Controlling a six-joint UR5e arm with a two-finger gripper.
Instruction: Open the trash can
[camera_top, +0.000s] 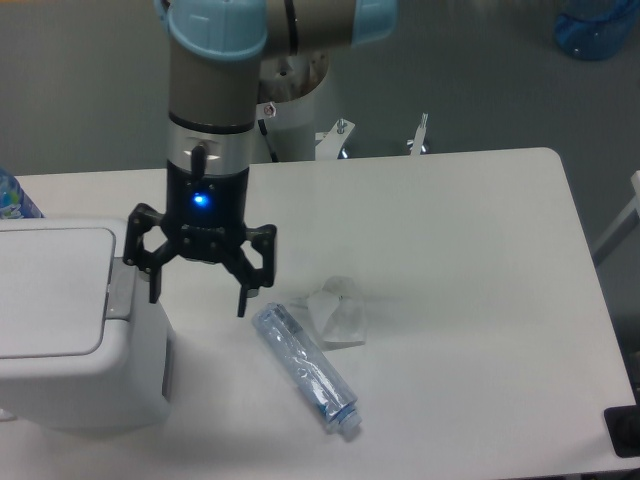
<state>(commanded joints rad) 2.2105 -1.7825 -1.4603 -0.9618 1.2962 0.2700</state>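
Observation:
The trash can (70, 345) is a big boxy white bin at the left edge of the table, its flat lid (50, 290) down and a grey latch button on its right side. My gripper (198, 297) hangs open just right of the can, fingers pointing down. Its left finger (153, 285) is over the can's right edge beside the latch button, and its right finger (243, 298) is above the table. Nothing is between the fingers.
A clear plastic bottle (305, 368) lies slanted on the table right of the gripper, with a crumpled white tissue (335, 315) just behind it. The robot base (290, 115) stands behind the table. A blue-capped bottle (12, 197) peeks in at the far left.

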